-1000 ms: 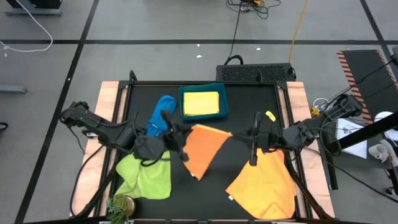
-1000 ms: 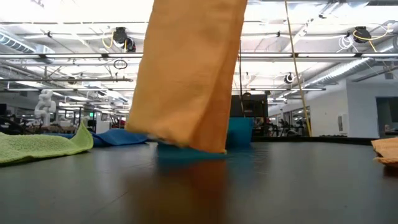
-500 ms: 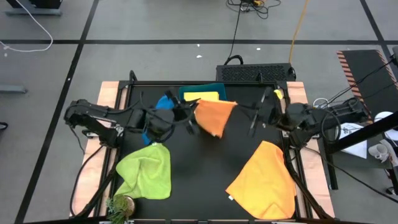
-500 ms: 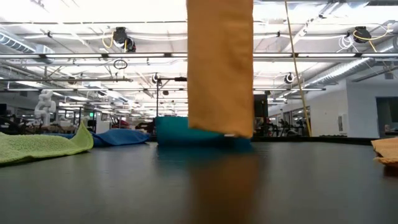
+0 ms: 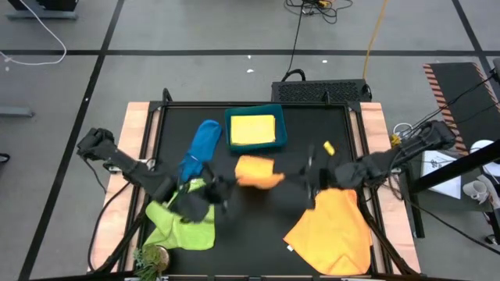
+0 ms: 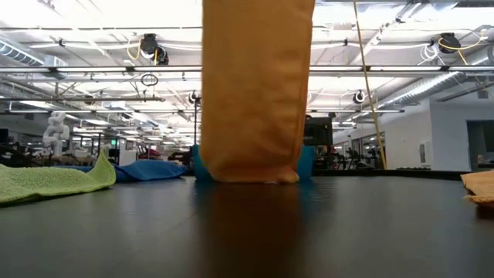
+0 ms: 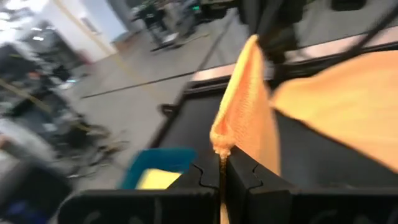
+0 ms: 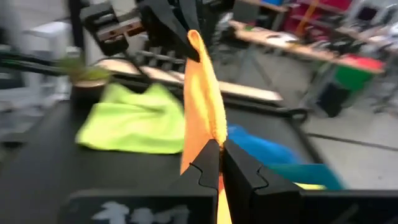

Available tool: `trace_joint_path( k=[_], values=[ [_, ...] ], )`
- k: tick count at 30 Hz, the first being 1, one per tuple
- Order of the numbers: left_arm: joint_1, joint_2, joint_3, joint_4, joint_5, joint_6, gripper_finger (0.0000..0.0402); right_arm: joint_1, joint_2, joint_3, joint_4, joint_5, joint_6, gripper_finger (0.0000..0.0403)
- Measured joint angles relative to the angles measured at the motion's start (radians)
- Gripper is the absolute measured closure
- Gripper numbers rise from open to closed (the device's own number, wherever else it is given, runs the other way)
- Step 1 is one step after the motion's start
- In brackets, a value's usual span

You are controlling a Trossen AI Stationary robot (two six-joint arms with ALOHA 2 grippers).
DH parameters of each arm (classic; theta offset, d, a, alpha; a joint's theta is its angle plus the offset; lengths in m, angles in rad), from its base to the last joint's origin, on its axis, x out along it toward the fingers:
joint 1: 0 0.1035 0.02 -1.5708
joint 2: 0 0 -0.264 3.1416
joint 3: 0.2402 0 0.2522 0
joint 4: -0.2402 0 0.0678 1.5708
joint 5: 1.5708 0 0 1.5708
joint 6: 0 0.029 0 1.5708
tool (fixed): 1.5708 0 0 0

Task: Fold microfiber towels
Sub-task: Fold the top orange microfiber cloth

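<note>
The dark bench (image 5: 258, 226) is seen carrying several towels. The largest, a second orange towel (image 5: 332, 230), is spread flat at the near right corner. A lime green towel (image 5: 183, 222) is rumpled at the near left, and a blue towel (image 5: 201, 144) is bunched at the far left, beside the teal bin (image 5: 255, 141), in which a yellow towel (image 5: 252, 129) is laid folded.

An orange towel (image 5: 256, 171) is held up over the middle of the bench, stretched between the two arms. In the low view it (image 6: 255, 85) is seen hanging as a doubled sheet, its lower edge at or just above the bench surface, in front of the bin; contact cannot be told.

The left gripper (image 5: 219, 186) is placed at the towel's left end, above the edge of the green towel. Its fingers (image 7: 205, 180) are pressed together on a corner of the orange towel (image 7: 245, 118), which rises from between them.

The right gripper (image 5: 305, 173) is placed at the towel's right end, just beyond the far edge of the flat orange towel. Its fingers (image 8: 208, 165) are likewise closed, pinching an edge of the orange cloth (image 8: 202, 93), which runs from them toward the other arm.
</note>
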Motion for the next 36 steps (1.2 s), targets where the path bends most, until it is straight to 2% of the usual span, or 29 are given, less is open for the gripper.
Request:
trace_joint_path(
  k=[3, 7, 10, 14, 19, 27, 36],
  values=[
    [-0.092, 0.002, -0.042, 0.053, 0.0, -0.054, 0.0401, 0.071, 0.056, -0.017, 0.087, -0.042, 0.041, 0.0403],
    [-0.196, 0.002, -0.06, 0.101, 0.011, -0.091, 0.0401, 0.146, 0.138, -0.024, 0.212, -0.041, 0.067, 0.0403],
    [-0.236, 0.019, -0.078, 0.122, 0.018, -0.146, 0.0401, 0.182, 0.211, -0.026, 0.264, -0.061, 0.108, 0.0403],
    [-0.263, 0.079, -0.091, 0.115, 0.082, -0.232, 0.0401, 0.203, 0.312, -0.027, 0.295, -0.113, 0.176, 0.0403],
    [-0.248, 0.159, -0.092, 0.055, 0.146, -0.329, 0.0401, 0.208, 0.407, -0.028, 0.298, -0.121, 0.27, 0.0403],
    [-0.197, 0.156, -0.091, -0.227, 0.146, -0.59, 0.0399, 0.156, 0.475, -0.028, 0.298, -0.111, 0.325, 0.0403],
    [-0.075, 0.174, -0.091, -0.317, 0.301, -0.647, 0.0399, 0.068, 0.473, -0.11, 0.299, -0.117, 0.44, 0.0403]
  ],
)
